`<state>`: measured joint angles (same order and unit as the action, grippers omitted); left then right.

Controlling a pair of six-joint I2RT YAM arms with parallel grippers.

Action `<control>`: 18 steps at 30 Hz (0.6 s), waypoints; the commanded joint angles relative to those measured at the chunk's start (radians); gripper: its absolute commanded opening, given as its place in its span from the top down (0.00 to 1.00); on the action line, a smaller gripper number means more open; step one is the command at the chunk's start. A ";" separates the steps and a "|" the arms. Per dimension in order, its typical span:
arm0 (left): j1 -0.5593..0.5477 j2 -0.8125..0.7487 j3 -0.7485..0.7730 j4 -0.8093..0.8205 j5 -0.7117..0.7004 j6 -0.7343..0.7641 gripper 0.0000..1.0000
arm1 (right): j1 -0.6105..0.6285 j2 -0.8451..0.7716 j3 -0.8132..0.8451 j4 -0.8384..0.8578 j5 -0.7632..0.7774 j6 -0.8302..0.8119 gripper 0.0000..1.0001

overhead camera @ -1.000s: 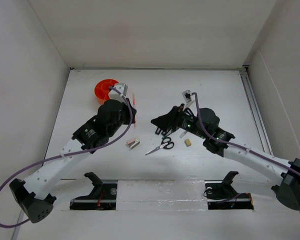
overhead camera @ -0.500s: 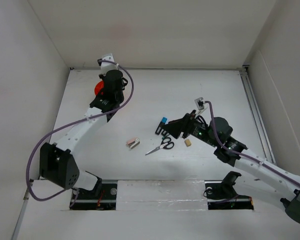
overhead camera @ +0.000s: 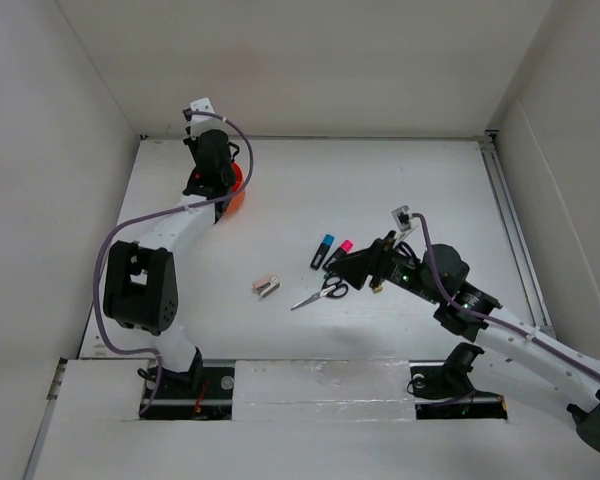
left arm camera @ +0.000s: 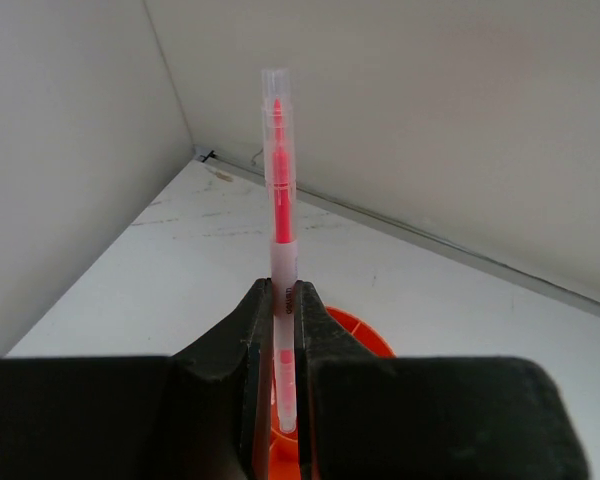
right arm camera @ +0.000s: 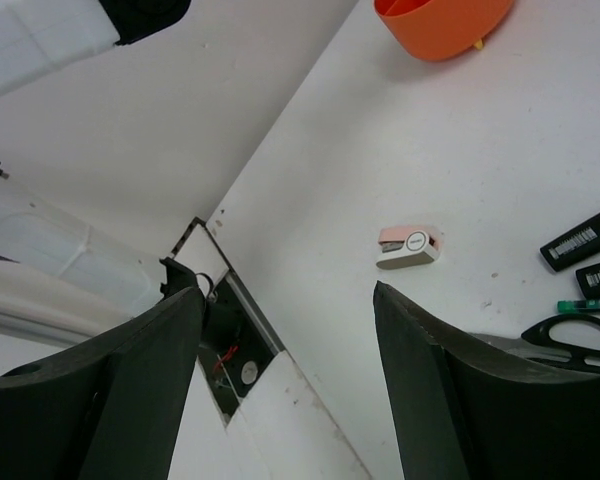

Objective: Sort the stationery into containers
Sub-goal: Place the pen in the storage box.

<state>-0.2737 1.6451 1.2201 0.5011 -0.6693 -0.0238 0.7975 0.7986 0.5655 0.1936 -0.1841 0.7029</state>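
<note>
My left gripper [overhead camera: 220,183] hangs over the orange tub [overhead camera: 236,197] at the far left, shut on the thin red pen [left arm camera: 279,200]. The pen stands upright between the jaws, its lower end above the tub [left arm camera: 352,334]. My right gripper [overhead camera: 337,266] stands open and holds nothing, high above the table near the black-handled scissors [overhead camera: 323,293]. The blue-capped highlighter [overhead camera: 323,251] and the pink-capped one [overhead camera: 341,250] lie side by side beyond it. The small stapler [overhead camera: 267,286] lies left of the scissors and also shows between the fingers [right arm camera: 409,246].
White walls close in the table at the back and on both sides. A tan eraser [overhead camera: 377,287] sits half hidden under the right arm. A slim pen [right arm camera: 588,304] lies between highlighters [right arm camera: 583,238] and scissors [right arm camera: 580,335]. A slot with wires [right arm camera: 230,350] opens at the near edge.
The left arm has swung out to the far left, carrying the red pen over the orange tub. The right arm has drawn back to the right, uncovering both highlighters.
</note>
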 commanded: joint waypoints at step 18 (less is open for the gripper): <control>0.037 0.185 0.033 0.183 0.016 -0.054 1.00 | 0.017 -0.013 0.020 -0.039 -0.026 -0.022 0.25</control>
<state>-0.2382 1.8381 1.2671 0.6060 -0.6403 -0.0490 0.8066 0.7990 0.5560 0.1532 -0.1944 0.6922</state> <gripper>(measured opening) 0.040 0.745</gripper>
